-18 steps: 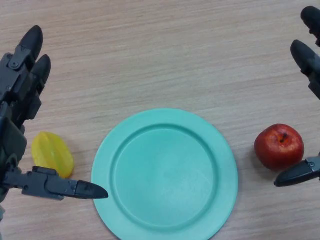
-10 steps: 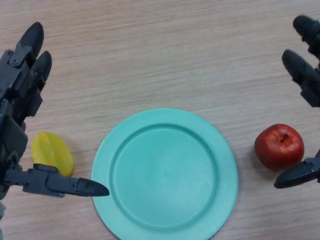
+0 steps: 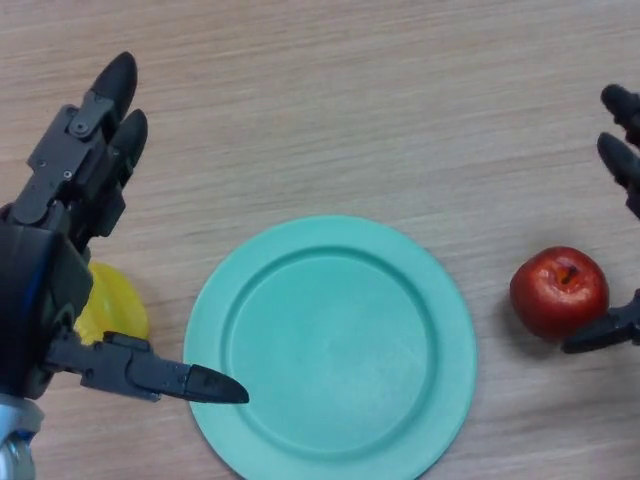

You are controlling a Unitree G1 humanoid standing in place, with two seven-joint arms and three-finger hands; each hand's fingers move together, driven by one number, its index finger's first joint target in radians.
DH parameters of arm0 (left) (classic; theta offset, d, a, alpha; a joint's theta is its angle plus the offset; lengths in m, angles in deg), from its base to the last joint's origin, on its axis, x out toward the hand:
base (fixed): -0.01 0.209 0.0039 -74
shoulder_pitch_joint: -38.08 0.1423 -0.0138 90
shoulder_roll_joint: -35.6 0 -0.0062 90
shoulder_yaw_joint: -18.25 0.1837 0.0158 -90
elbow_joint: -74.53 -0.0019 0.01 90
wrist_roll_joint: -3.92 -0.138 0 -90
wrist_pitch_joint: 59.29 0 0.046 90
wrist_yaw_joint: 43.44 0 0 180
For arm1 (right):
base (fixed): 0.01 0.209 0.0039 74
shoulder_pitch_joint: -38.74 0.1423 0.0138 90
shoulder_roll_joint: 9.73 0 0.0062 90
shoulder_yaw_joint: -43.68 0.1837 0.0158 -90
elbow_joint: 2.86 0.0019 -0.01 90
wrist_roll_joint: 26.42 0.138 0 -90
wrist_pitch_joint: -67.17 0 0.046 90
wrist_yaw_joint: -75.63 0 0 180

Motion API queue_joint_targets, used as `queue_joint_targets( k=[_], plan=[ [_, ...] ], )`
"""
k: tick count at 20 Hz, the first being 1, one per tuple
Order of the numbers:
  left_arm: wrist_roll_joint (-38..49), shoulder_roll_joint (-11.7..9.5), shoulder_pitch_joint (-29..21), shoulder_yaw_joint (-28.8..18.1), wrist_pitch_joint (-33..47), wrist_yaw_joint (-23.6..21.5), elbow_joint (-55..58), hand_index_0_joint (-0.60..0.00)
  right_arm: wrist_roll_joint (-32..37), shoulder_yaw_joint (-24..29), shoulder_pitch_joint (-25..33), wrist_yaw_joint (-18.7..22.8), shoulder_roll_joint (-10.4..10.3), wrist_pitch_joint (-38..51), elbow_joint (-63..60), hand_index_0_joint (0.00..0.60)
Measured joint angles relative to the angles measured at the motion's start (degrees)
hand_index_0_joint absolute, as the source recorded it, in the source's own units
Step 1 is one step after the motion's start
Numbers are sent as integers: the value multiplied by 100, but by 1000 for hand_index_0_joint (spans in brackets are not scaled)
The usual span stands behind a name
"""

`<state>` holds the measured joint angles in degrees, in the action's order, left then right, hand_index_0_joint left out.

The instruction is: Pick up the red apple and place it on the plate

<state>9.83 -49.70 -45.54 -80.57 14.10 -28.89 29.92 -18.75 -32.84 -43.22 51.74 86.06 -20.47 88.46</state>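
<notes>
The red apple [image 3: 558,292] stands upright on the wooden table, right of the teal plate [image 3: 330,348]. My right hand [image 3: 622,160] shows only at the right edge, open: its fingers reach in above the apple and its thumb lies just below and right of it, apart from the fruit. My left hand [image 3: 45,260] is open on the left side, fingers pointing up the table and thumb stretched toward the plate's left rim. The plate holds nothing.
A yellow fruit [image 3: 112,308] lies left of the plate, partly hidden behind my left hand. The wooden table [image 3: 330,110] stretches bare beyond the plate.
My left hand has moved slightly right, now covering part of the yellow fruit, its thumb tip over the plate's rim. My right hand has drawn back toward the right edge.
</notes>
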Motion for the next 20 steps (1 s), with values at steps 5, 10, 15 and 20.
queue_joint_targets(
  k=[5, 10, 15, 20],
  plan=[
    [-24, -1, -6, -1, 15, -2, -110, 0, -1353, -593, 167, 625, -48, 415, -1423, 50],
    [-24, -1, 14, -19, 144, -4, -215, 0, -2196, -626, 218, 1535, -59, 684, -1687, 600],
    [-21, -1, 26, -74, 310, -20, -283, 0, -1425, -650, 28, 1327, -363, -654, 393, 600],
    [-20, -14, -27, -253, 324, -124, -293, 0, -1878, -2017, 27, 1348, -986, -1280, 1170, 600]
  ],
)
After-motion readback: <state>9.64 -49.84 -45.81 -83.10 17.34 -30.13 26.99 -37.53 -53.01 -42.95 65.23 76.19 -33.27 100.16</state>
